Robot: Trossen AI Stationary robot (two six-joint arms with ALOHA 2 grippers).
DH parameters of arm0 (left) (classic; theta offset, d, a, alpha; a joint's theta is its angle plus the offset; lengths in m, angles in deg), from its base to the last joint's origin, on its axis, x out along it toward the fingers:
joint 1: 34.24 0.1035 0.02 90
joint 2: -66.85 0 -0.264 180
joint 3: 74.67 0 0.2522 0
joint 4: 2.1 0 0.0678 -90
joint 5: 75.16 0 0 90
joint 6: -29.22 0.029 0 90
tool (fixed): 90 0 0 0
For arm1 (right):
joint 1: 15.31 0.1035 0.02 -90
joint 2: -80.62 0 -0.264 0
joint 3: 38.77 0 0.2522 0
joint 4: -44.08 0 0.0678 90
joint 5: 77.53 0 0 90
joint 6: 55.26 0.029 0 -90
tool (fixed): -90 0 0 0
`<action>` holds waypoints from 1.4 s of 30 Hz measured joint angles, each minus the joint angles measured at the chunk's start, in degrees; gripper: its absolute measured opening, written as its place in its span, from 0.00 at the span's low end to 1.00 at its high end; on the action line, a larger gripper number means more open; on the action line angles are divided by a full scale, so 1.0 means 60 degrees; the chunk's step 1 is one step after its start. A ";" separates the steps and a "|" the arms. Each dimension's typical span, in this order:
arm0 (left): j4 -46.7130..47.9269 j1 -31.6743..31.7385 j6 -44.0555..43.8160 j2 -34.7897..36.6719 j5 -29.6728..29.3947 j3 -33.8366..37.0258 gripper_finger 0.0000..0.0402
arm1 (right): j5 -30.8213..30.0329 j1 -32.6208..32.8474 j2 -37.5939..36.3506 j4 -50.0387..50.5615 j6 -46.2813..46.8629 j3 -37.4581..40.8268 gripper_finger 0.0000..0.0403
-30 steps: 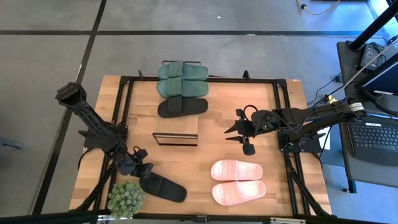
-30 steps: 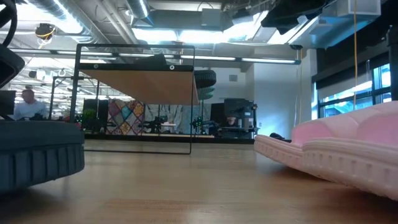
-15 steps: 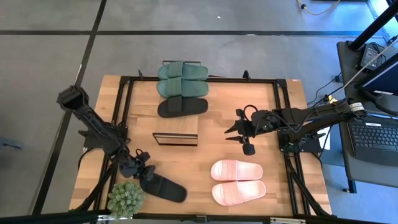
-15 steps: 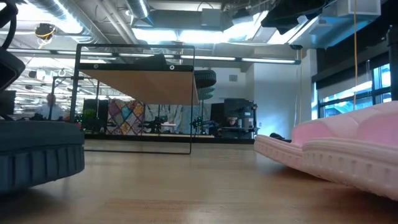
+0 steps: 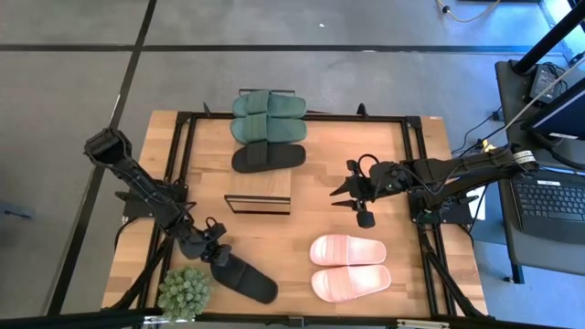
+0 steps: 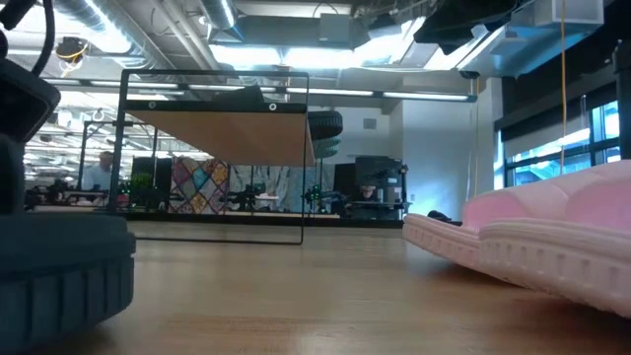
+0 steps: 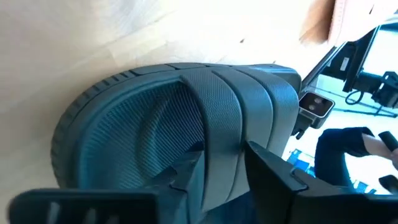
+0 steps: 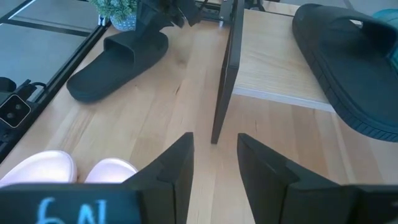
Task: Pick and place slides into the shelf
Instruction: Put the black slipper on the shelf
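Observation:
A black slide (image 5: 245, 279) lies near the table's near-left corner. My left gripper (image 5: 216, 254) is closing on it at the end nearest the arm; it fills the left wrist view (image 7: 155, 118) and shows at the low view's left edge (image 6: 59, 276). The shelf (image 5: 259, 203) stands mid-table. Two dark green slides (image 5: 268, 116) and a second black slide (image 5: 268, 156) lie side by side at the far edge. The pink pair (image 5: 349, 265) lies flat near-right. My right gripper (image 5: 338, 196) hovers open to the shelf's right, fingers towards it (image 8: 214, 165). My left gripper (image 7: 227, 177) is taking the black slide by its broad strap (image 7: 227, 143). One finger (image 7: 186, 177) sits on the ribbed footbed side and the other finger (image 7: 273, 180) on the strap's outer side. The fingers slant down from the table's left. I cannot tell if the slide is off the table.
A small green potted plant (image 5: 185, 292) stands at the near-left corner, close beside the near black slide. A black metal frame (image 5: 183, 137) rims the tabletop. Bare wood lies between the shelf and the pink pair. A laptop (image 5: 553, 196) sits off the table's right side.
My left gripper has moved a little toward the near-right, onto the black slide. The slide has turned slightly, its free end swinging toward the near edge, and it looms larger in the low view.

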 joint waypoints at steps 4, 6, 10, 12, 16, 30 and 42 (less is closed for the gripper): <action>-0.0079 0.0075 0.0401 0.0000 -0.0002 0.0000 0.16 | 0.0000 -0.0002 0.0000 0.0000 0.0000 0.0000 0.31; -0.0278 0.0085 0.0784 0.0000 -0.0066 0.0000 0.10 | 0.0000 -0.0003 0.0000 0.0002 0.0000 0.0000 0.31; -0.0663 0.0085 0.1467 0.0005 -0.0262 0.0000 0.02 | 0.0000 -0.0002 0.0000 0.0004 -0.0004 0.0000 0.31; -0.0785 0.0085 0.1549 0.0004 -0.0366 0.0000 0.02 | 0.0000 -0.0002 0.0000 0.0004 -0.0035 0.0000 0.31; -0.1037 0.0082 0.1692 0.0070 -0.0909 0.0000 0.01 | 0.0000 -0.0004 0.0000 0.0000 -0.0039 0.0000 0.31; -0.3181 0.0045 0.5980 0.2094 -0.3740 0.0004 0.00 | 0.0000 -0.0003 0.0000 -0.0048 0.0048 0.0000 0.31; -0.3187 0.0116 1.0129 0.5851 -0.5895 0.0000 0.00 | 0.0000 -0.0004 0.0000 -0.0308 0.0066 0.0000 0.31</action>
